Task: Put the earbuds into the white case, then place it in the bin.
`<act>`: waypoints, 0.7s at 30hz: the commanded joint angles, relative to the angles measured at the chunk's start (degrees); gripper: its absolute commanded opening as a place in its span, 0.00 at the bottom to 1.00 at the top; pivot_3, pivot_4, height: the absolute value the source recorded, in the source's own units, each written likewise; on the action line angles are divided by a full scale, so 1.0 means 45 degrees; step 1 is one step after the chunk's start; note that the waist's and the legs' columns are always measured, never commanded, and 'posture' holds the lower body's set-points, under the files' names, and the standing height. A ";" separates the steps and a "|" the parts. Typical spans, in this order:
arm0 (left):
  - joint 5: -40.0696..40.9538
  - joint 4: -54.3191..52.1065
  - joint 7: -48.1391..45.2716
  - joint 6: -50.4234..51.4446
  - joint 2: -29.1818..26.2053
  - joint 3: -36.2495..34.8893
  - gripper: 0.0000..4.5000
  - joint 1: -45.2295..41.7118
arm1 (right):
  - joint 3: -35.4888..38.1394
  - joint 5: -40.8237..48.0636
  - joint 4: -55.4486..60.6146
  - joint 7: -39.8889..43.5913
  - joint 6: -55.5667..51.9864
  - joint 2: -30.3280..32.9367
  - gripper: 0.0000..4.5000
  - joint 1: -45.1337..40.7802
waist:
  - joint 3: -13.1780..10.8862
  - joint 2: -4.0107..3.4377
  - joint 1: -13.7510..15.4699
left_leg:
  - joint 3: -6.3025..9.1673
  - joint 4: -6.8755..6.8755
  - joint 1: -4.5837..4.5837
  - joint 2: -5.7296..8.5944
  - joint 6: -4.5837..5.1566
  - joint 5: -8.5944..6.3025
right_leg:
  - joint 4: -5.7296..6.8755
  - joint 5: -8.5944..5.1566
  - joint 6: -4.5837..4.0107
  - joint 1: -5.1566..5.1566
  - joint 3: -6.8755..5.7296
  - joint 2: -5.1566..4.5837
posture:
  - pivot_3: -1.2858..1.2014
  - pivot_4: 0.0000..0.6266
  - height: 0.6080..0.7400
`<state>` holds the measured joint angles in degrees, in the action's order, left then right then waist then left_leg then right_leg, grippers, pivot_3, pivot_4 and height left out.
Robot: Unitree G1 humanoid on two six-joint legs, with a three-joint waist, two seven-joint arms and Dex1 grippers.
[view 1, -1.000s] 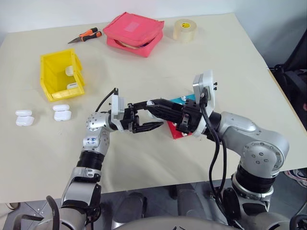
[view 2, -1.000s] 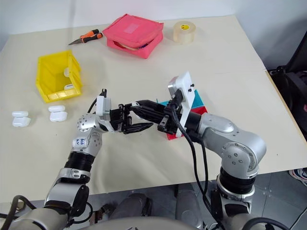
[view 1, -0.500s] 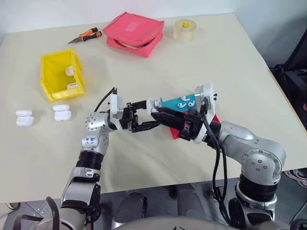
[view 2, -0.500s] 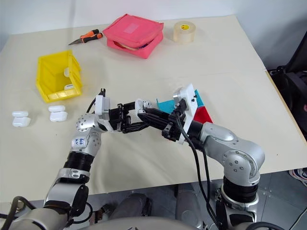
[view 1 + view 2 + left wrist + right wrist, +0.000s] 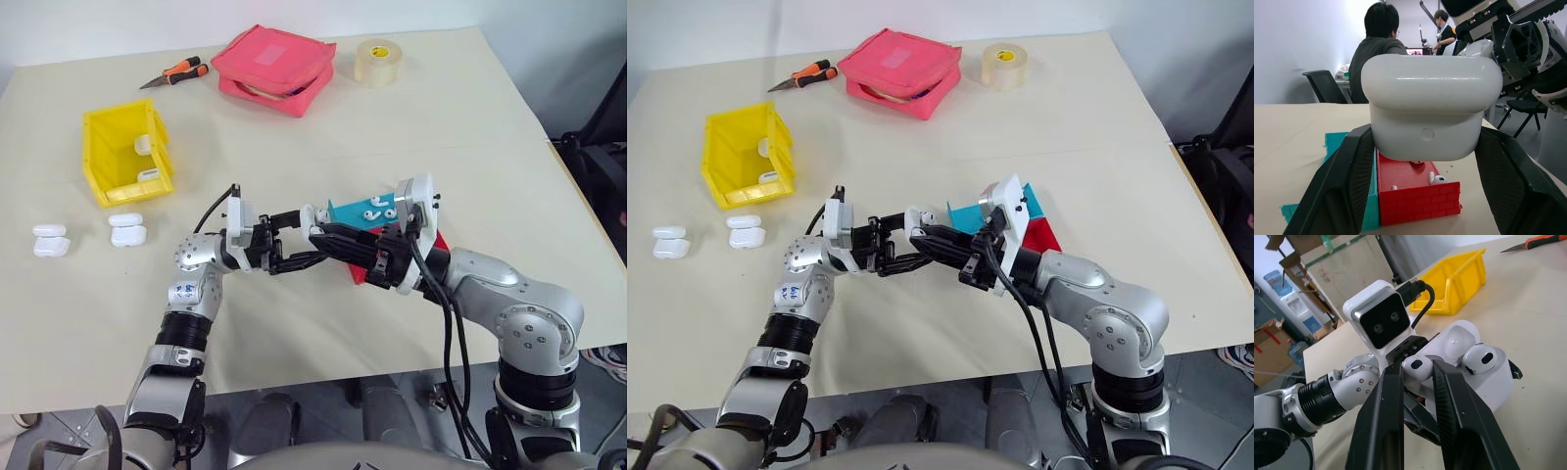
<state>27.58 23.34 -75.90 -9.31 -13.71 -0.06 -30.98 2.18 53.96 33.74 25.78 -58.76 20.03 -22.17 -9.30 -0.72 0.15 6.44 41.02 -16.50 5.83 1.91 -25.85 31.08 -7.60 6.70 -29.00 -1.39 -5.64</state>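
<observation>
1. We hold the case (image 5: 1431, 110) tight in our left gripper (image 5: 284, 240), up above the table (image 5: 441, 117), near the middle. Its lid is open.
2. Our right gripper (image 5: 1418, 369) is almost shut. It pinches one earbud (image 5: 1416, 366) right at the open case. Another earbud (image 5: 1478, 359) already sits inside.
3. The earbud is tiny and smooth. We think it could slip out and drop to the table, or go in crooked if our two hands do not line up.
4. If we push too hard, the case could twist in our left gripper.
5. More earbuds (image 5: 376, 207) lie in the blue tray (image 5: 348, 211) and the red tray (image 5: 1418, 196), just under our hands.
6. The bin (image 5: 118, 157) is far on the left, with two cases in it. Two more cases (image 5: 49, 241) lie near it.
7. We see no words or labels we can read.
</observation>
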 commanded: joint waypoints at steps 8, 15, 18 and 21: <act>0.1246 -0.1050 -0.0742 -0.0397 0.0417 -0.0812 0.61 0.0101 | 0.0090 -0.0008 -0.1041 -0.0497 -0.0204 0.0406 0.11 -0.0153 | 0.0000 0.0000 0.0000 | 0.0000 0.0000 0.0000 -0.0002 0.0001 -0.0001 | -0.0002 0.0000 0.0000 0.0001 0.0000 0.0000 | 0.52 0.24 1.00; 0.1119 -0.0830 -0.0872 -0.0631 0.0638 -0.0859 0.61 0.0074 | 0.0423 0.1076 -0.1757 -0.1031 -0.0543 0.0091 0.11 -0.0606 | 0.0000 0.0000 0.0002 | 0.0001 0.0000 0.0001 -0.0004 0.0001 -0.0001 | -0.0003 0.0000 0.0000 0.0001 -0.0001 0.0001 | 0.52 0.24 1.00; 0.1050 -0.0611 -0.1000 -0.0825 0.0762 -0.0919 0.61 -0.0045 | 0.0487 0.1582 -0.2037 -0.1272 -0.0751 -0.0064 0.11 -0.0772 | 0.0000 0.0000 0.0005 | 0.0001 0.0001 0.0001 -0.0005 0.0001 -0.0001 | -0.0003 0.0000 0.0000 0.0001 -0.0003 0.0000 | 0.52 0.24 1.00; 0.0990 -0.0383 -0.1103 -0.1034 0.0851 -0.0991 0.61 -0.0156 | 0.0650 0.2077 -0.2272 -0.1660 -0.0726 -0.0250 0.11 -0.0844 | 0.0000 0.0000 0.0002 | 0.0000 0.0001 0.0001 -0.0005 0.0001 -0.0001 | -0.0003 0.0000 0.0000 0.0002 -0.0004 0.0001 | 0.52 0.24 1.00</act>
<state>29.00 24.18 -78.74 -11.73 -10.68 -3.58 -29.56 3.51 63.96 26.04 21.66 -61.30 18.86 -26.61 -9.30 -0.72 0.16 6.44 41.02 -16.50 5.80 1.91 -25.85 31.07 -7.60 6.70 -29.00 -1.41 -5.63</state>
